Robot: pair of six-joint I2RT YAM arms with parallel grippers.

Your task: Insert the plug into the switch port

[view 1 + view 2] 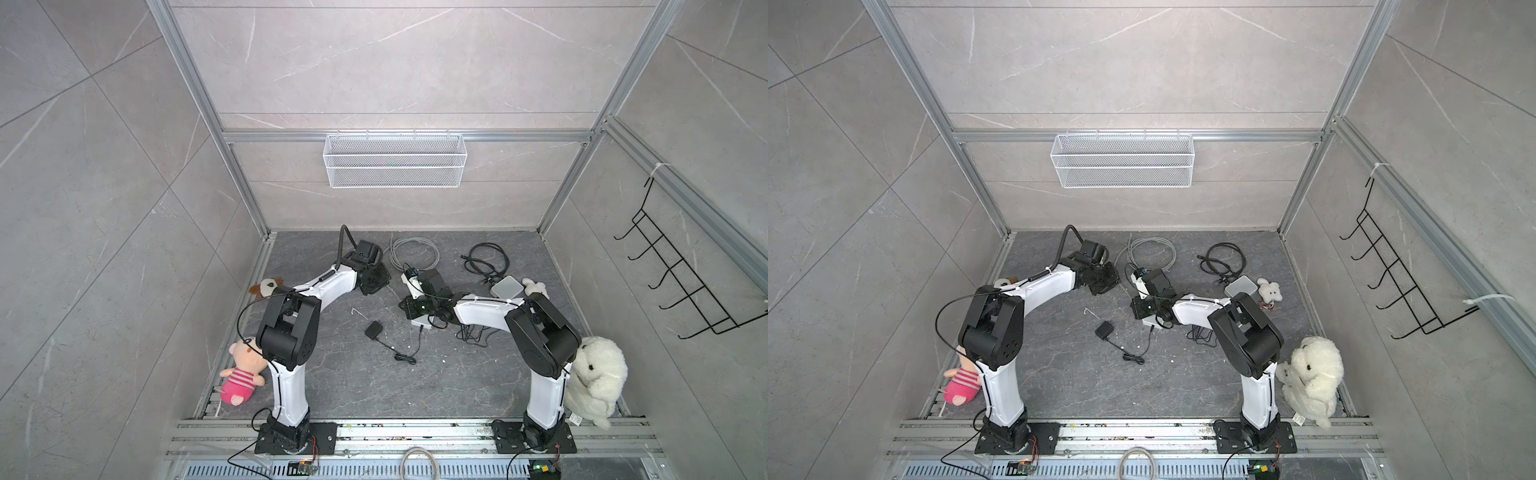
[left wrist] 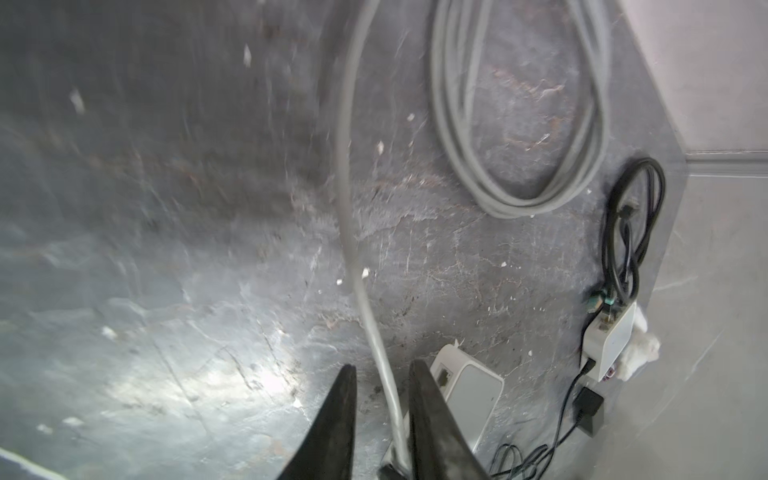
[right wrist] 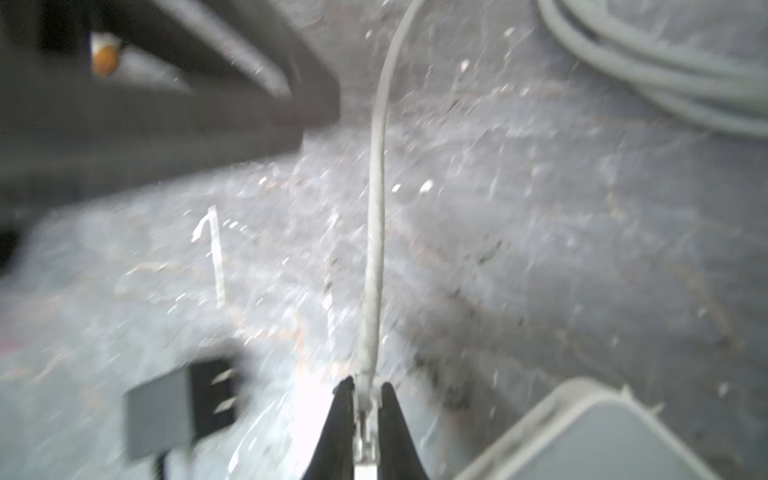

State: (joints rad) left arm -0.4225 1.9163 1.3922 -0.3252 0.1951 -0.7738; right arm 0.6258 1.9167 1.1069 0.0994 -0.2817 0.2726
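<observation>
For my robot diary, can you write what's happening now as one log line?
left gripper: open around grey cable | right gripper: shut on plug | switch: plug not in yet

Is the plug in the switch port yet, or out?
Out. In the right wrist view the right gripper is shut on the plug, and the white switch lies off to one side, apart from it.

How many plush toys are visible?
4: brown and white dog plush and pink pig plush by the left arm; small white plush and large white plush by the right arm. Arms may hide more.
</observation>
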